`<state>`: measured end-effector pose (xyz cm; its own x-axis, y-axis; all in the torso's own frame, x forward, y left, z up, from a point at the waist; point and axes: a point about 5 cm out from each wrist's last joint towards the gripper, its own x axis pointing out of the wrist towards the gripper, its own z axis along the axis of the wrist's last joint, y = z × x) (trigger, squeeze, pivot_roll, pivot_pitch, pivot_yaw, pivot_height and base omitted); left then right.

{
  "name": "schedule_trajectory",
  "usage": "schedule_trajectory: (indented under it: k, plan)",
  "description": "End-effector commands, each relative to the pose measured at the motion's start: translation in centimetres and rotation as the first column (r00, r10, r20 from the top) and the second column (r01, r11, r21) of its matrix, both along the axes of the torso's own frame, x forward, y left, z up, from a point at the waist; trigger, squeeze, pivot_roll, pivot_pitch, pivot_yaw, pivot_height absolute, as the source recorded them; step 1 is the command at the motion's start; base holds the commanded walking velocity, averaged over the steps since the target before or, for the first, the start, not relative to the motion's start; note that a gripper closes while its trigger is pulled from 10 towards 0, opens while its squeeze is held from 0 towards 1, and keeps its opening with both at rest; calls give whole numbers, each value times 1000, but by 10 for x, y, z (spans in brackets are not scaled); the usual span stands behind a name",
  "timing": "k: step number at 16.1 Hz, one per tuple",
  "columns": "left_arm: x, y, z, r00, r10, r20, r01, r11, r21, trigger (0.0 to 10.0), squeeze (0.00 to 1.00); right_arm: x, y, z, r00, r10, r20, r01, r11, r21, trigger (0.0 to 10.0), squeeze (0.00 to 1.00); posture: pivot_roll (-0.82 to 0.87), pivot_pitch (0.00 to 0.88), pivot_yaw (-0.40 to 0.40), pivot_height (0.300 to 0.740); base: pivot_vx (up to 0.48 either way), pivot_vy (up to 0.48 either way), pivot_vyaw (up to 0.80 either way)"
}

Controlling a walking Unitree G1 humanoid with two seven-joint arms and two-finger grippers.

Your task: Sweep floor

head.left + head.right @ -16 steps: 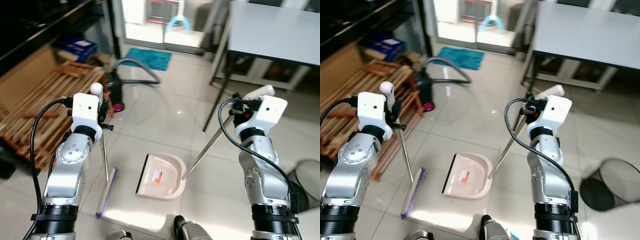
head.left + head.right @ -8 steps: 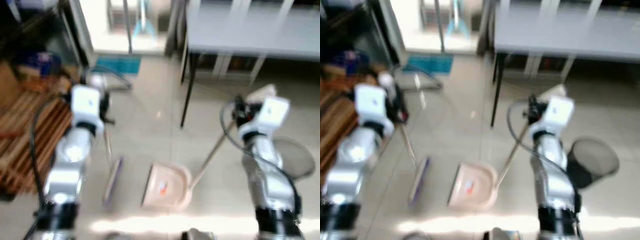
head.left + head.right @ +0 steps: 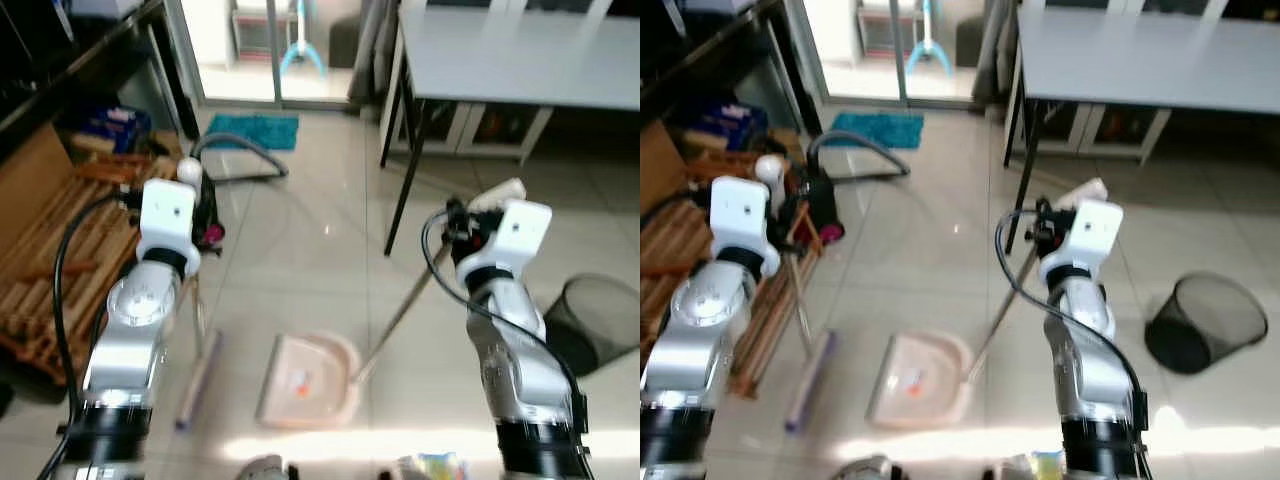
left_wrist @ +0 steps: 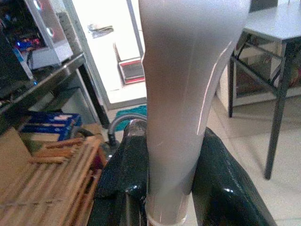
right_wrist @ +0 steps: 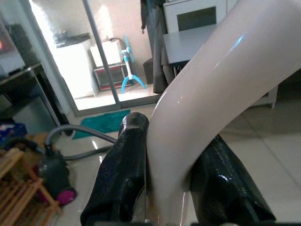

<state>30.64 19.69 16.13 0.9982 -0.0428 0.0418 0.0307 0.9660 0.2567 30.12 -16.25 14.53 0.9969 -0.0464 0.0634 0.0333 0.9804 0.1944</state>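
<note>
Standing on a pale tiled floor (image 3: 300,250), I face a grey table (image 3: 520,55) on dark legs to my front right, with a glass door to the left of it. Stacked wooden slats (image 3: 50,240) lie along my left, and a vacuum cleaner (image 3: 815,210) with its grey hose (image 3: 240,150) sits just past them, near a teal mat (image 3: 250,130). A black mesh waste bin (image 3: 1205,320) stands upright on the tiles to my right, well apart from everything else.

Between my arms the pink dustpan (image 3: 310,380) rests flat on the floor. Its long thin pole (image 3: 400,310) slants up to my right gripper (image 5: 167,188), whose two black fingers (image 5: 122,179) are clamped on the pale curved handle (image 5: 207,103) at the top.

Beside the dustpan, on my left, the broom head (image 3: 198,378) lies on the tiles, blurred, its bristles purple-tinted. Its shaft (image 3: 195,315) rises to my left gripper (image 4: 167,197), where the black fingers (image 4: 124,183) are clenched round the grey broom handle (image 4: 183,84); the rounded white tip (image 3: 188,172) shows above my wrist.
</note>
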Motion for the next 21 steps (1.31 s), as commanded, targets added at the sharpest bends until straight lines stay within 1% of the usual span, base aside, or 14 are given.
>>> schedule_trajectory:
  k: [1,5,6,7,8,10,11,13,14,15,16,18,21]
  plan:
    - [1,-7,7,999,-27,38,27,1000,2,10000,0,0,-8,8,999,-28,31,28,1000,-9,10000,0,37,52,20,740,0,480,0]
    - [3,-7,7,999,-28,36,27,1000,8,10000,0,0,-8,7,999,-36,24,36,999,-4,10000,0,37,57,23,740,0,480,0]
    - [4,-8,5,999,-36,25,33,995,95,10000,0,0,-9,7,999,-44,22,44,999,-3,10000,0,35,60,24,740,0,-480,0]
    - [4,-9,4,999,-35,22,33,996,87,10000,0,0,-10,7,999,-49,21,49,999,-2,10000,0,33,61,24,740,0,-480,0]
    - [4,-10,3,999,-33,18,32,998,47,10000,0,0,-12,7,998,-60,21,60,998,-7,10000,0,32,63,23,740,0,-480,0]
    - [3,-13,-2,999,-43,-19,43,999,-9,10000,0,0,-19,12,994,-103,44,103,995,-9,10000,0,28,69,23,740,0,0,-256]
    - [3,-15,-4,998,-50,-29,50,999,-20,10000,0,0,-22,14,991,-121,50,122,993,-2,10000,0,24,69,23,740,0,0,-800]
    - [-1,-18,-7,998,-52,-18,52,999,-13,10000,0,-1,-31,19,983,-165,74,167,986,-23,10000,0,20,73,26,740,0,0,-800]
    - [-2,-16,-7,999,-29,15,29,999,14,10000,0,-3,-35,20,979,-187,77,190,981,-34,10000,0,20,75,26,740,0,0,-800]
    - [-3,-16,-7,999,-25,20,25,1000,14,10000,0,-4,-36,20,978,-191,78,194,980,-34,10000,0,20,75,26,740,0,0,-800]
    - [-1,-14,-4,999,-28,25,28,1000,-8,10000,0,-5,-37,22,977,-195,81,199,979,-40,10000,0,21,75,25,740,0,0,-800]
    - [2,-12,-1,999,-27,27,28,1000,-11,10000,0,-6,-38,25,977,-194,91,200,978,-62,10000,0,16,77,28,740,0,0,-800]
    - [5,-13,0,999,-16,34,16,1000,-15,10000,0,-6,-40,26,973,-210,90,217,974,-67,10000,0,14,79,29,740,0,0,-800]
